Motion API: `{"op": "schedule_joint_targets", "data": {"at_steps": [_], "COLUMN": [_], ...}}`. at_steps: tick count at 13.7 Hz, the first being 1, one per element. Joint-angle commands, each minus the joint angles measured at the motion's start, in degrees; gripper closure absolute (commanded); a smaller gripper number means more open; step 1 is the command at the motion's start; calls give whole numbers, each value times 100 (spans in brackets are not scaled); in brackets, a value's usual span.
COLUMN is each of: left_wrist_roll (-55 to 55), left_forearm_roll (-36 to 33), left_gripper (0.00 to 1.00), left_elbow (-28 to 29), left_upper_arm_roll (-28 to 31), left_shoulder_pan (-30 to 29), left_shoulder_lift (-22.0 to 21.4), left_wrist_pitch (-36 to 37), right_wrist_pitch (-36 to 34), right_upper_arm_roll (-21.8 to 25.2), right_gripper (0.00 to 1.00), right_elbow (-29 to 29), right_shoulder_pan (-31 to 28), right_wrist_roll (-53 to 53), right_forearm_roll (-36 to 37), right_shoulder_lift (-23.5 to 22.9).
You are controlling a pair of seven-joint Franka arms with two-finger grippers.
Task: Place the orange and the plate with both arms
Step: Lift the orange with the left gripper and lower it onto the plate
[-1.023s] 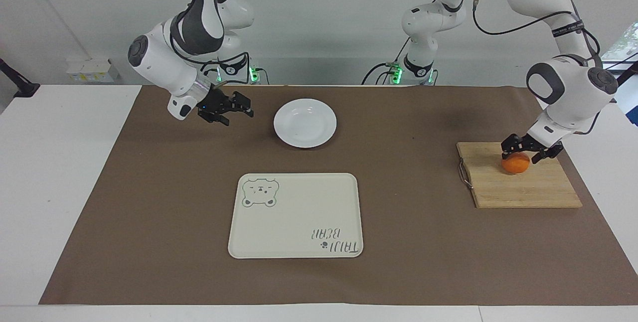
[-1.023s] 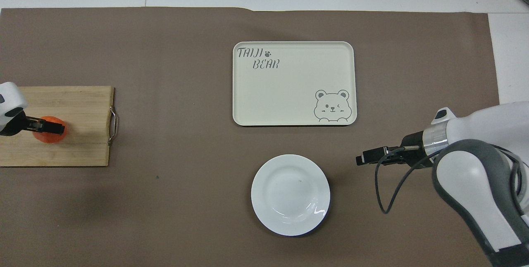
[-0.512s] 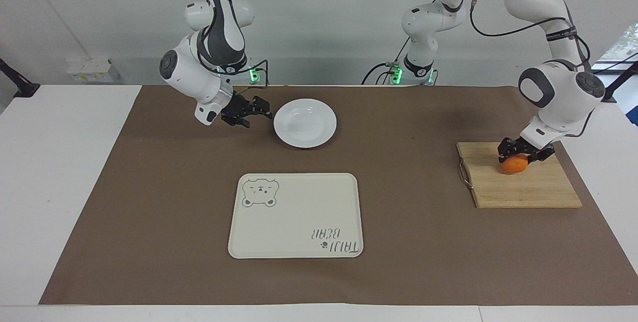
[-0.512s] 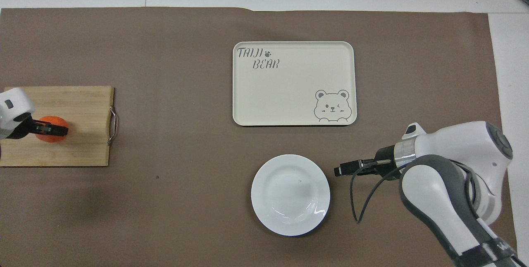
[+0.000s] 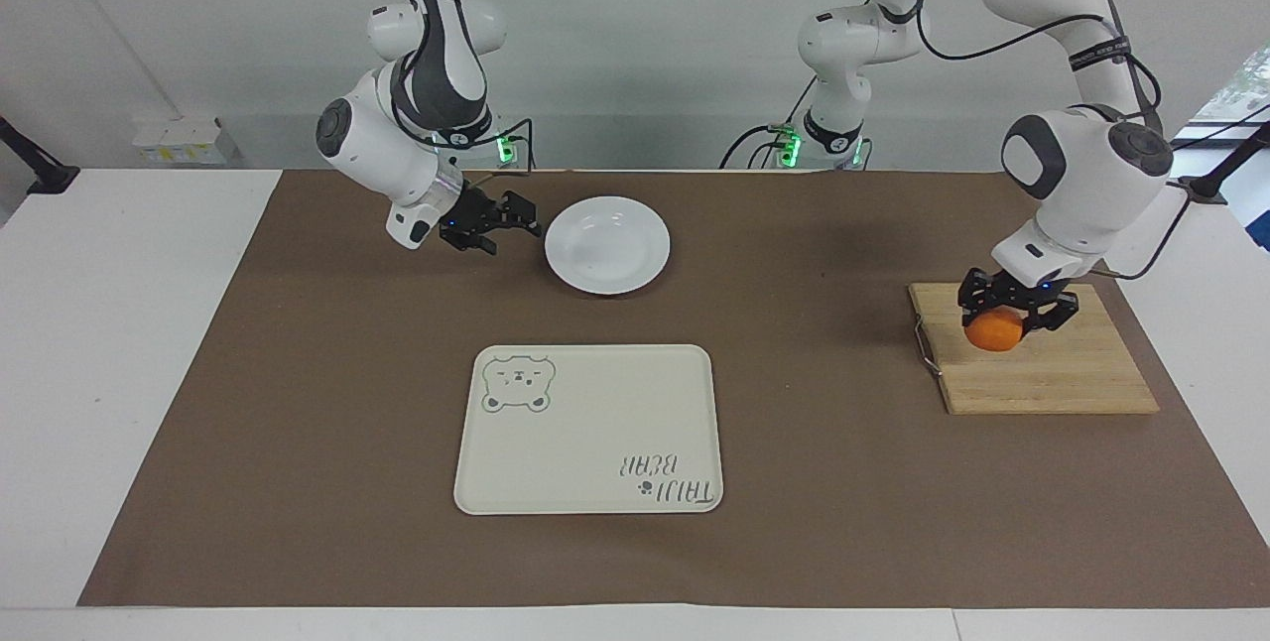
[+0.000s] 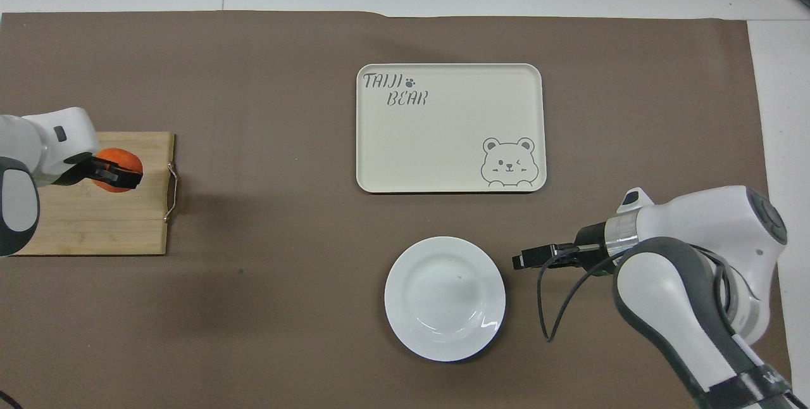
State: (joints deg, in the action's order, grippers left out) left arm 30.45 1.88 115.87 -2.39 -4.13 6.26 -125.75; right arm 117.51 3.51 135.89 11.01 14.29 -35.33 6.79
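Orange (image 5: 994, 332) clamped in left end effector (image 5: 1018, 312) over board (image 5: 1052, 378); right end effector (image 5: 526, 221) apart beside bare plate (image 5: 607, 244).

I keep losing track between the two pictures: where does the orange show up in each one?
Facing view: the orange sits in the left gripper, over the wooden board.
Overhead view: the orange, again over the board.
Shared landmark: the bear tray.

A robotics lab: 2 white arms (image 5: 417, 125) (cabled) over a paper-covered table (image 5: 843, 482).
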Motion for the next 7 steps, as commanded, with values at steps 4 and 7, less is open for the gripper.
{"op": "schedule_joint_targets", "data": {"at_steps": [4, 7], "left_wrist_roll": [5, -361], "left_forearm_roll": [565, 804], "left_gripper": [100, 100], "left_elbow": [84, 180], "left_upper_arm_roll": [89, 89], "left_shoulder_pan": [1869, 2626], "left_shoulder_lift": [-336, -397], "left_wrist_pitch": [499, 490], "right_wrist_pitch": [114, 97], "right_upper_arm_roll": [1, 1], "right_gripper": [0, 0], "right_elbow": [121, 121], "right_shoulder_pan": [-20, -20], "right_wrist_roll": [154, 171], "right_forearm_roll": [-211, -203], "right_shoulder_lift": [104, 104]}}
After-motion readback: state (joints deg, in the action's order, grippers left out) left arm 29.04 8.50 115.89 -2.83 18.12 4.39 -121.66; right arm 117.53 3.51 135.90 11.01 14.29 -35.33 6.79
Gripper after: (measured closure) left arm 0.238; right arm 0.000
